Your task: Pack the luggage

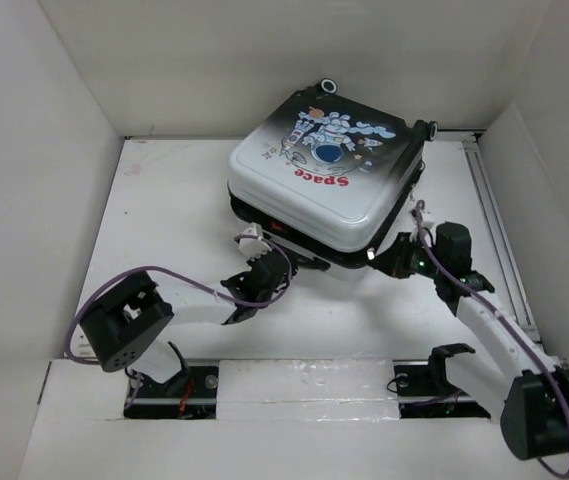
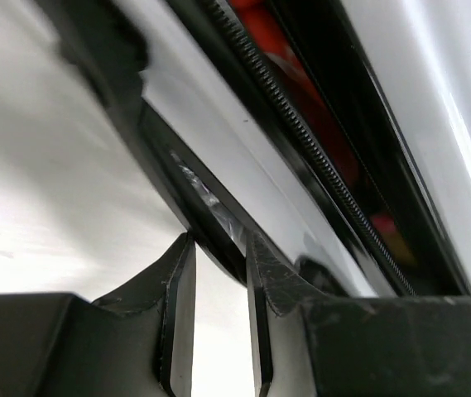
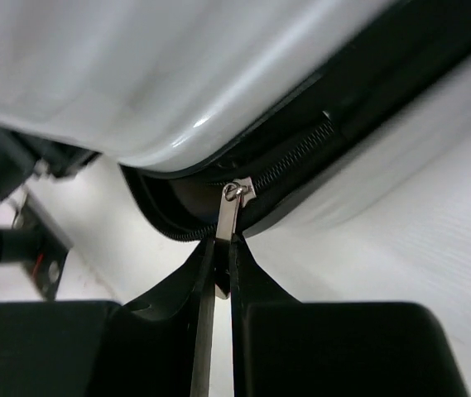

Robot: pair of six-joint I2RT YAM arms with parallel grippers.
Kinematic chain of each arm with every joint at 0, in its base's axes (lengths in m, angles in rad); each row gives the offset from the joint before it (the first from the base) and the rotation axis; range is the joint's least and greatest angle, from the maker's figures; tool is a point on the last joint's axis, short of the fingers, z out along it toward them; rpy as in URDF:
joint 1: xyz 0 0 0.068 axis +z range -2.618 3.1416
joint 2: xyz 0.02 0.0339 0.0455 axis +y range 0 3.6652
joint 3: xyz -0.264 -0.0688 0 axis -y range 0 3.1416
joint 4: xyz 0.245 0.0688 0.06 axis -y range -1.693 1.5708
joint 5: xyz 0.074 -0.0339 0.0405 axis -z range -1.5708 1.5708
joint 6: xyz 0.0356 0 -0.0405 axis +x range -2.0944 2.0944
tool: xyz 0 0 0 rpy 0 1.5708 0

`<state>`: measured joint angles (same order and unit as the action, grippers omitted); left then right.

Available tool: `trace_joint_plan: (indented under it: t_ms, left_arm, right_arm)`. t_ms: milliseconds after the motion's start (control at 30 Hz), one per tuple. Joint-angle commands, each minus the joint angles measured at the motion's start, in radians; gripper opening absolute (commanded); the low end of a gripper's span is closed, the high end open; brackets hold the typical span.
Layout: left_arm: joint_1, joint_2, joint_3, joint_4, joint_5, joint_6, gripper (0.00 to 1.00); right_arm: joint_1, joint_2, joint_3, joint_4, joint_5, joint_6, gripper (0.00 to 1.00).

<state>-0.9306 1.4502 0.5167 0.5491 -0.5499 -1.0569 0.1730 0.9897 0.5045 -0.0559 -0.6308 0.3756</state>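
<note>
Both grippers, top view: the left gripper and right gripper were moving along at the near edge of the luggage, one toward its left and one at the right corner. Probably that was done so the shell could be steadied on one side while the zip got worked on the other.
Luggage, top view: it was laid flat toward the back of the table, astronaut lid up. The lid was lowered but not sealed, with a dark gap along the near edge.
Hidden, top view: the left fingertips were lost against the black handle, so that grip couldn't be read from up there.
Left gripper, left wrist view: the fingers were set only narrowly apart, tips closed on the black carry handle.
Seam, left wrist view: zipper teeth were seen unzipped, with something red behind them, too blurred and cropped to be named.
Right gripper, right wrist view: the fingers were pressed together on the zipper pull, presumably so the slider could be dragged round the corner.
Cut off, right wrist view: how much track was left to close wasn't shown.
</note>
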Motion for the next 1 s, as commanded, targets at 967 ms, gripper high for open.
trace_joint_plan:
  t_ms: [967]
  left_arm:
    - [0.029,0.268,0.276,0.202,0.292,0.064,0.0]
  right_arm:
    - [0.645,-0.259,0.307,-0.366,0.284,-0.035,0.0]
